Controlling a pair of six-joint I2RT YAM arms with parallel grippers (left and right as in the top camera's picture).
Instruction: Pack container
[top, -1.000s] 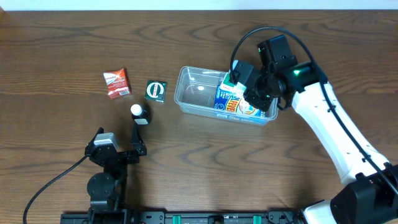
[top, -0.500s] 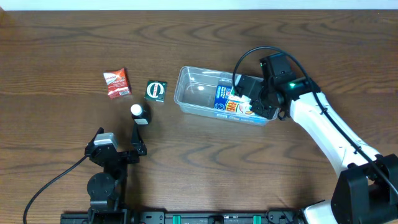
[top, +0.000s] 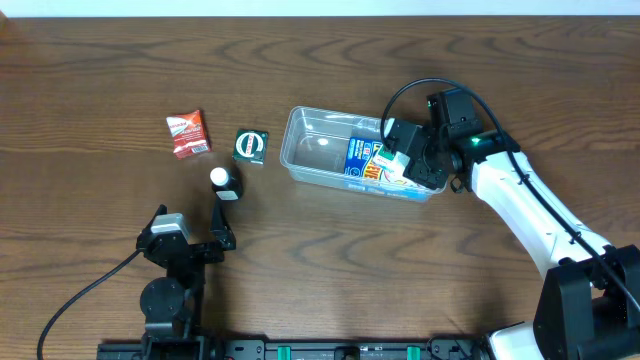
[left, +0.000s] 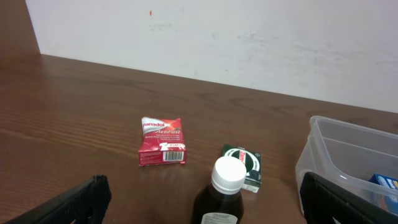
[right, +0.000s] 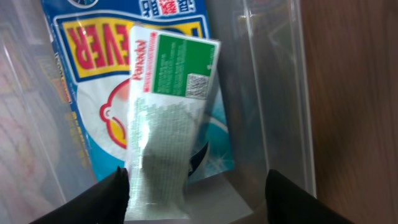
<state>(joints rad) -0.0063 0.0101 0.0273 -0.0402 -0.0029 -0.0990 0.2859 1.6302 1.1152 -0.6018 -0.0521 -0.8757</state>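
Observation:
The clear container (top: 318, 150) lies at table centre. It holds a blue "fever" pack (top: 357, 160) with a green-and-white Panadol box (top: 384, 160) on top. My right gripper (top: 408, 160) hangs over the container's right end, open. In the right wrist view its fingers (right: 196, 186) stand wide apart. The box (right: 168, 106) lies loose on the blue pack (right: 93, 56) inside the container wall (right: 273, 93). My left gripper (top: 195, 228) is open and empty near the front left.
A dark bottle with a white cap (top: 226, 182) stands just ahead of the left gripper (left: 204, 186); it also shows in the left wrist view (left: 224, 193). A red Panadol pack (top: 187, 133) and a small green box (top: 250, 146) lie left of the container.
My right gripper came down into the container's right end with the green-and-white box, laid it on the blue pack and opened. The left arm has not moved.

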